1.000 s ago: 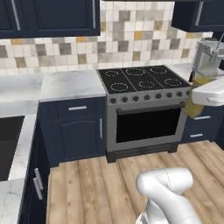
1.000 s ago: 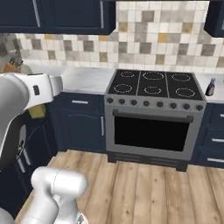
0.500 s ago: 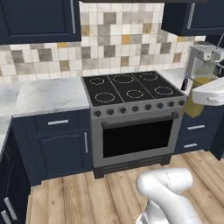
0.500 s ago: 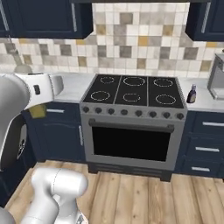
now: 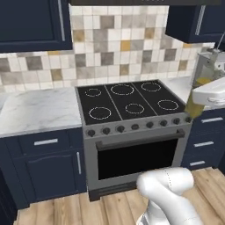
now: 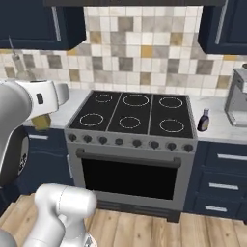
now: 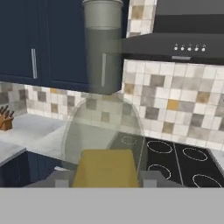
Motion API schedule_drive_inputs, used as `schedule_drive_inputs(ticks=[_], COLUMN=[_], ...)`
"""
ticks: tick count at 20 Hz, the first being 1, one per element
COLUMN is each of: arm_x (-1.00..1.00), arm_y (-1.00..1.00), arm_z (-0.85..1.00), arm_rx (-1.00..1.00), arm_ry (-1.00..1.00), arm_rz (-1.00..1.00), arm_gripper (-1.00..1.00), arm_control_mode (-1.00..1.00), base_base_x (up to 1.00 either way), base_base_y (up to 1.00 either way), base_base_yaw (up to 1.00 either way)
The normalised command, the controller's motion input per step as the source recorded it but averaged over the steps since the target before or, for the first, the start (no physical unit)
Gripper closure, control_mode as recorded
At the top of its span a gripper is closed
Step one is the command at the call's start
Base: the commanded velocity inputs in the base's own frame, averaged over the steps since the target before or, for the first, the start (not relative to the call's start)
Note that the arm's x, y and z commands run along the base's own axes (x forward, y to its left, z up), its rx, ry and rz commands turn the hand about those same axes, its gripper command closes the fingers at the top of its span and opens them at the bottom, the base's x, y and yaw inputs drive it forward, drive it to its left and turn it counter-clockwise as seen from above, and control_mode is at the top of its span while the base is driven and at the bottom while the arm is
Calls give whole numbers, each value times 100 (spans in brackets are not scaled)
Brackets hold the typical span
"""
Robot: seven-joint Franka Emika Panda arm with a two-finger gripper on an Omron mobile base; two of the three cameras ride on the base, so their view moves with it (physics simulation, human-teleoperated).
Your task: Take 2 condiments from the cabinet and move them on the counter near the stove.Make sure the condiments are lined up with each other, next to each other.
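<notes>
Oil bottle (image 5: 198,88) sits at the right edge of the left base view, held up in the air beside the white arm link that crosses in front of its lower half. It is clear glass, pale and see-through in the upper part, with yellow-olive oil showing in the lower part, and a thin neck rising toward the navy door cabinet above. It hangs in front of the stove (image 5: 132,118), above the tabletop (image 5: 39,110) level. The end effector itself is hidden behind the arm there.

From the right base view, the same bottle shows at the left edge: its slim neck (image 6: 17,65) rises above the white arm, and a patch of yellow oil peeks out beneath the arm. The black cooktop with six white rings lies in the middle. On the marble tabletop (image 6: 217,128) right of the stove stands the dark bottle (image 6: 204,120), short, red-brown with a pale label, upright and just beside the cooktop's edge. A grey appliance (image 6: 237,99) stands further right, apart from it.

Seen from the hand view, the oil bottle (image 7: 104,113) runs straight up from the end effector (image 7: 105,178), between the two fingers, whose grey tips (image 7: 151,177) press against both sides of its base; the end effector is clamped on the oil bottle. Oil fills the bottom as an opaque yellow block; above it the wide body is transparent, narrowing to a tall grey-tinted neck. Behind it are tiles, a range hood (image 7: 175,41) and a knife block (image 7: 5,119) at far left.
</notes>
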Motion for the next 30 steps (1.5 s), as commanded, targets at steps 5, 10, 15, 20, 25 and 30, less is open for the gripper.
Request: schedule_drive_inputs(ticks=[5, 10, 15, 20, 25, 30], arm_x=[0, 0, 0, 0, 0, 0], arm_y=[0, 0, 0, 0, 0, 0], arm_z=[0, 0, 0, 0, 0, 0], arm_rx=[0, 0, 0, 0, 0, 0], arm_ry=[0, 0, 0, 0, 0, 0], arm_rz=[0, 0, 0, 0, 0, 0], arm_gripper=[100, 100, 100, 100, 100, 100], arm_control_mode=[100, 100, 100, 100, 100, 100], base_base_x=[55, 25, 16, 42, 55, 49], base_base_y=[-50, -62, -67, -45, -20, -6], base_base_yaw=[2, 0, 0, 2, 1, 0])
